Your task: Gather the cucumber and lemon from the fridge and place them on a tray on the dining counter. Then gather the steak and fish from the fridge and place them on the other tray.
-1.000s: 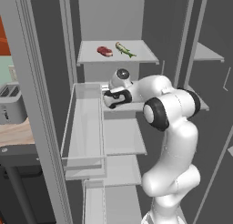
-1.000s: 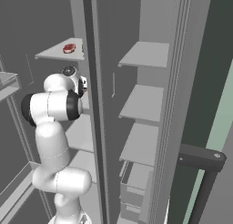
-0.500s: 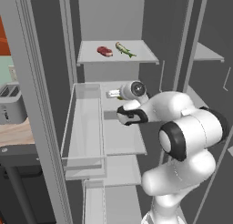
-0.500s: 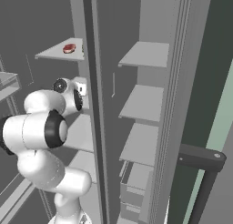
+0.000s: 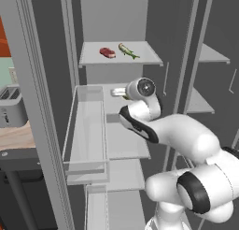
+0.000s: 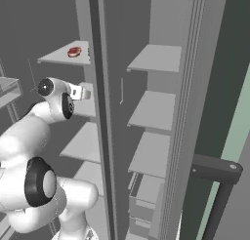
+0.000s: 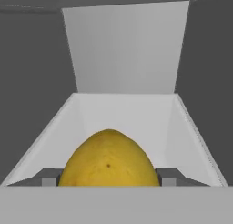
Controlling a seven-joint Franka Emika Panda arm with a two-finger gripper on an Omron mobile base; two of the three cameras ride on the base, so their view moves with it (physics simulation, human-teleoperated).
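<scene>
Reaching into the open grey fridge (image 5: 56, 107), two-finger tool (image 7: 109, 177) clasping the rounded yellow lemon (image 7: 109, 159) over a white middle shelf (image 7: 127, 114), red steak (image 5: 107, 52) and green fish (image 5: 128, 50) side by side on the top shelf.

Tall grey open fridge door (image 5: 35, 107) stands at left in the left base view, with a clear rectangular door bin (image 5: 86, 131) mounted on its inner side. Silver slotted toaster (image 5: 10, 112) sits on a pale wooden counter (image 5: 14, 138) beyond the door. Flat grey shelves (image 6: 154, 110) stacked at right in the right base view. Black post-and-rail bar (image 6: 215, 173) at lower right.
</scene>
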